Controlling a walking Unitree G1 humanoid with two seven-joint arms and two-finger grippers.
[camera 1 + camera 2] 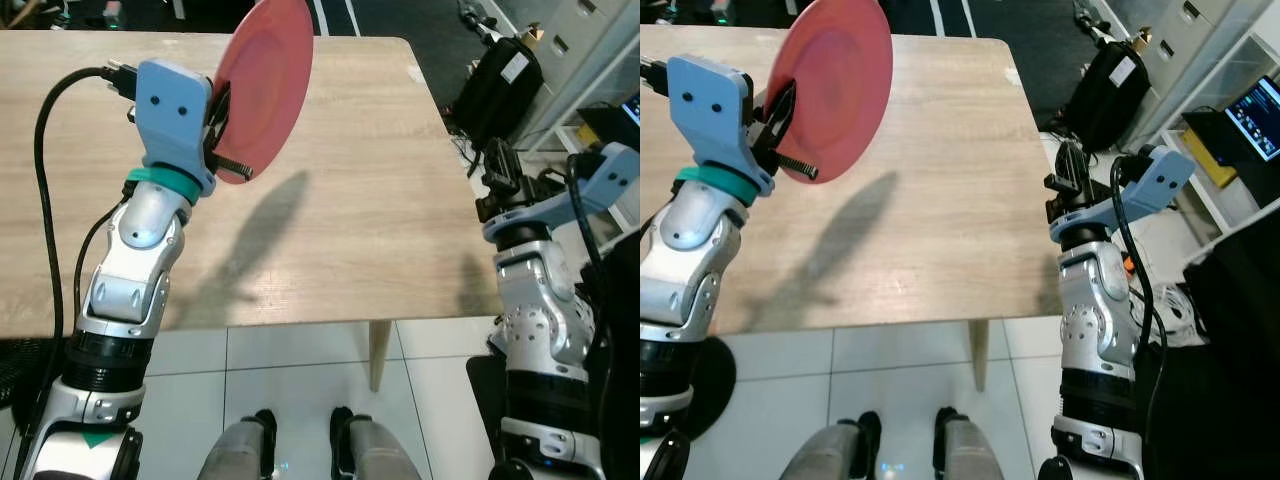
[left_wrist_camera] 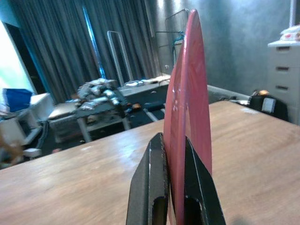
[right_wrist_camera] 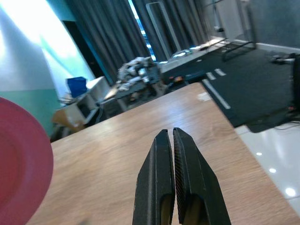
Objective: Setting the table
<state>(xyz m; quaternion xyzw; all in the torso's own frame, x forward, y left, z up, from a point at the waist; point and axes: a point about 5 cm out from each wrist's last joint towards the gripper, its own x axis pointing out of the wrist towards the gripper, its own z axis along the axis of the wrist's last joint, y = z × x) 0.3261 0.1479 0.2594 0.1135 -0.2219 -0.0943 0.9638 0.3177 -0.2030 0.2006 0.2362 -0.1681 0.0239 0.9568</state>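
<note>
Left gripper [image 1: 222,128] raised above the wooden table [image 1: 380,180], over its left half. Fingers clamped on the lower rim of a red plate [image 1: 268,80], one finger on each face. Left wrist view: plate [image 2: 187,117] stands edge-on, rising straight out from between the two black fingers [image 2: 150,187], rim pinched tight between them.

Plate is off the table, held in the air, tilted nearly upright, its face turned toward the table's far right. Most of the disc sits above and beyond the gripper; only the bottom edge is inside the grip. Plate and arm throw a dark shadow [image 1: 255,235] on the tabletop, below and to the right of the gripper.

Right gripper [image 1: 1070,170] raised above table height, just off the table's right edge, near the front corner. Right wrist view: its fingers [image 3: 161,183] pressed together, nothing between them, pointing across the tabletop; the plate's rim [image 3: 21,164] shows at one side of that view, well apart from this gripper.

Black bag [image 1: 497,85] on the floor beyond the table's right side. White tiled floor [image 1: 290,370] under the near edge.
</note>
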